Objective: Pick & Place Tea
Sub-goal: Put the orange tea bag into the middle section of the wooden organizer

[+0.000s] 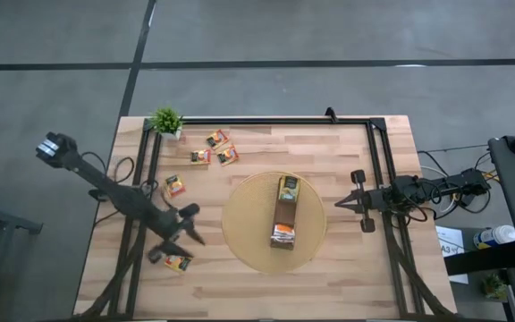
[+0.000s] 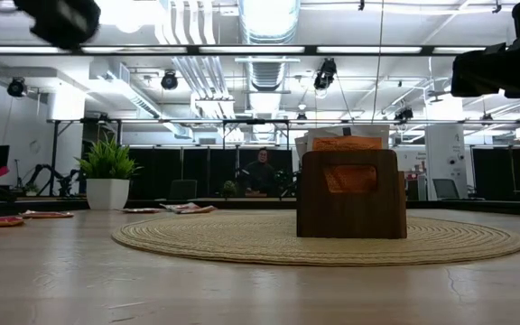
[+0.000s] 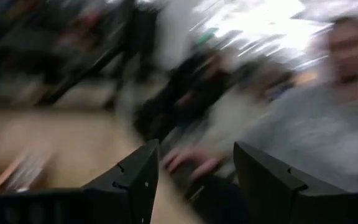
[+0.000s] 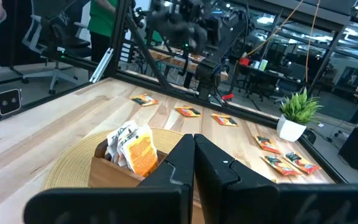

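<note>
The left gripper [image 1: 189,224] hangs half open and empty at lower left, above an orange square tea sachet [image 1: 178,263]; the right gripper [image 1: 341,204], pinched closed, waits right of the round woven mat [image 1: 240,210].

Count taken with the round woven mat [image 1: 240,210] as reference.

Woven mats: one.

Long wooden boxes: one, the box [image 1: 284,217] standing on the mat, with sachets packed inside at both ends; their number cannot be told.

Loose tea sachets on the bare table: six. Three form a cluster [image 1: 215,149] beyond the mat, toward the plant. Two sachets lie to the mat's left. One sachet [image 1: 178,263] lies near the front edge, left of the mat.

Potted plants: one, the plant [image 1: 166,122] at the far left corner, well apart from the mat.

Robot arms: two, one on each side of the mat.
</note>
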`<action>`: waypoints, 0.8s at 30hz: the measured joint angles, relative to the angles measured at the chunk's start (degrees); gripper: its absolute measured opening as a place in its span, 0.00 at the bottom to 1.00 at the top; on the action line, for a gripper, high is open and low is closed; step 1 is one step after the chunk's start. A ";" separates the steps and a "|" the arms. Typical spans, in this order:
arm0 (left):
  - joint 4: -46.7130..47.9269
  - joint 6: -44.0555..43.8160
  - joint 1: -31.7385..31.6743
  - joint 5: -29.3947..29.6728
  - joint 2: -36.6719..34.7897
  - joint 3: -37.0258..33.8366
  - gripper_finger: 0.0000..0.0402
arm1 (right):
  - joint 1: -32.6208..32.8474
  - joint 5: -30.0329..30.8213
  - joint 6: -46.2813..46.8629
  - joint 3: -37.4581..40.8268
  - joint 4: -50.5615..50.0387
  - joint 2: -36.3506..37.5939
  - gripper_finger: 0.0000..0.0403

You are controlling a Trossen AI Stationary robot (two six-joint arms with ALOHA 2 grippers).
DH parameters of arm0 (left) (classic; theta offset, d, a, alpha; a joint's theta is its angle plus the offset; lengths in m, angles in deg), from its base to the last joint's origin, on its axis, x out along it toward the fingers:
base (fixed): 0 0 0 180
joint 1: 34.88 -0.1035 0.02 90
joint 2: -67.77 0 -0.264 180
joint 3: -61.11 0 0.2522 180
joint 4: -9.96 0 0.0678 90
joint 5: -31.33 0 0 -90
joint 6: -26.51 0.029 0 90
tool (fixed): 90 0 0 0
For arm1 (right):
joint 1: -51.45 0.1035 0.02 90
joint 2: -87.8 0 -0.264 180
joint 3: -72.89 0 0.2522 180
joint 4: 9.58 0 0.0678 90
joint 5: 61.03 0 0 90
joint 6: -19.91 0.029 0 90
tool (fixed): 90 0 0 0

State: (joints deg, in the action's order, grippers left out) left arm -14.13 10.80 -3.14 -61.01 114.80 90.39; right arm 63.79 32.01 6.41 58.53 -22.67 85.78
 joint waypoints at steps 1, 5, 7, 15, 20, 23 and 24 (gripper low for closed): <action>6.58 -1.45 0.61 4.22 0.70 2.10 0.50 | 0.00 0.00 0.00 0.00 0.00 0.00 0.02; 32.20 -11.61 3.26 18.72 5.88 12.53 0.50 | 0.00 0.00 0.00 0.00 0.00 -0.02 0.02; 41.20 -18.68 4.61 23.10 9.58 17.27 0.50 | 0.00 0.00 0.00 0.00 0.00 -0.02 0.02; 63.35 -43.38 8.24 24.94 23.36 33.10 0.50 | 0.00 0.01 0.00 0.00 0.00 -0.02 0.02; 76.34 -60.72 11.27 22.79 30.34 38.61 0.50 | 0.00 0.01 0.00 0.00 0.00 -0.02 0.02; 81.76 -70.69 13.04 18.28 34.28 39.61 0.50 | 0.00 0.02 0.00 0.00 0.00 -0.02 0.02; 83.38 -73.28 13.69 16.90 35.50 39.61 0.50 | 0.00 0.00 0.00 0.00 0.00 -0.02 0.02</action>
State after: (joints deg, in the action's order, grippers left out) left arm 69.24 -62.48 10.56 -44.11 150.30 130.00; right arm 63.79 32.00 6.41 58.53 -22.67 85.76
